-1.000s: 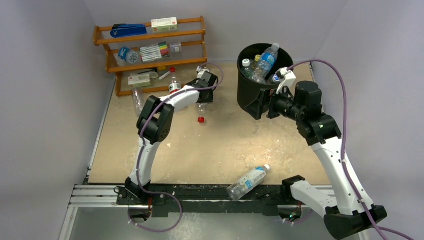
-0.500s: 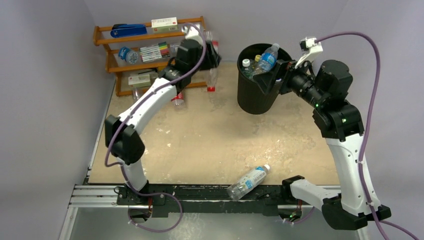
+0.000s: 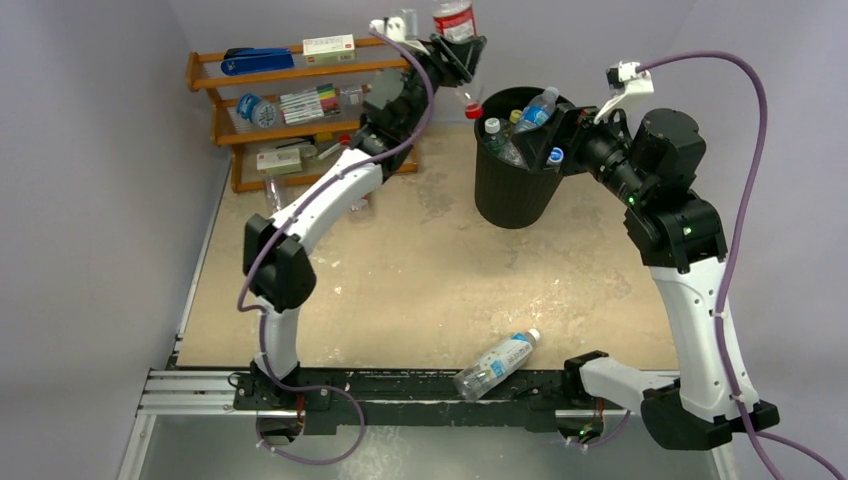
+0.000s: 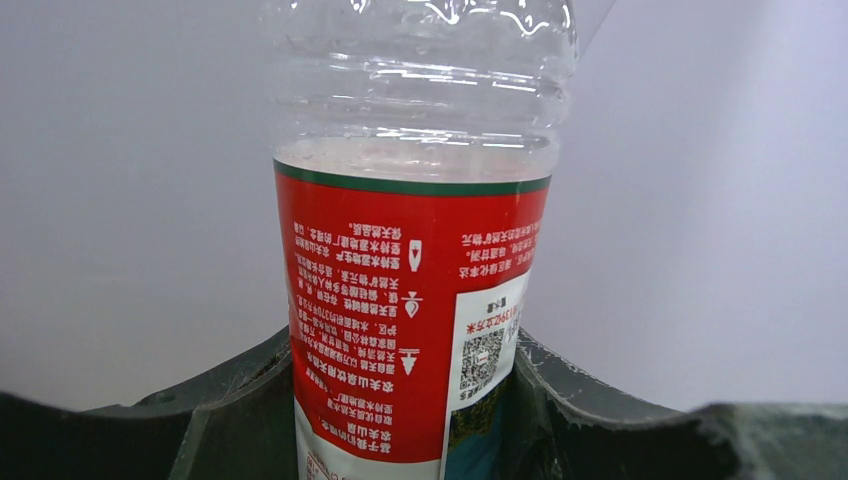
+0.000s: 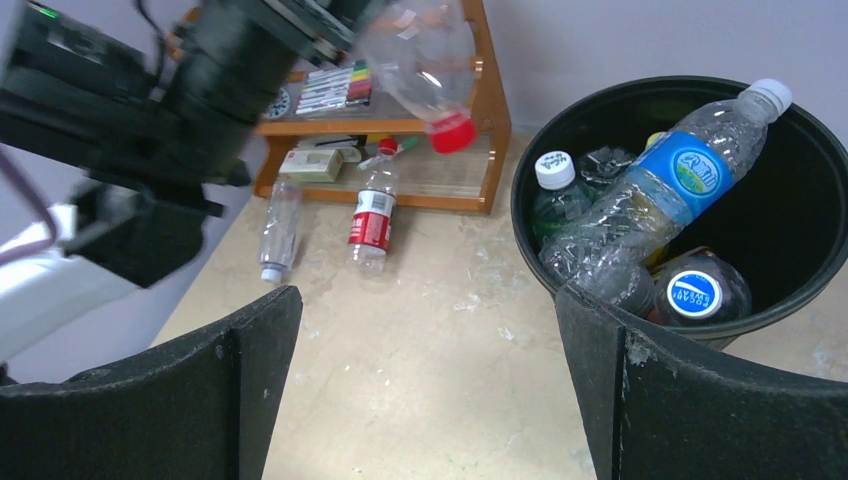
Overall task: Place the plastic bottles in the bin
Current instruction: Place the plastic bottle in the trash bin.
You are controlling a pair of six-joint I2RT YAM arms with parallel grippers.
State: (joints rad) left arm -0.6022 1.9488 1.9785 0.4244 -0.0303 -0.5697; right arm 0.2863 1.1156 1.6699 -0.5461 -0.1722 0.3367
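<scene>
— What does the left gripper (image 4: 400,410) hold?
— It is clamped on a red-labelled bottle (image 4: 405,310), cap down, raised just left of the bin (image 3: 505,205).
— And the right gripper (image 5: 425,300)?
— Spread wide and empty, at the bin's right rim. Several bottles (image 3: 535,110) lie inside; another bottle (image 3: 497,364) lies at the table (image 3: 400,290) edge.

red-labelled bottle (image 4: 400,300), upside-down Chinese small print; QR code (image 4: 482,362) beside it
</scene>
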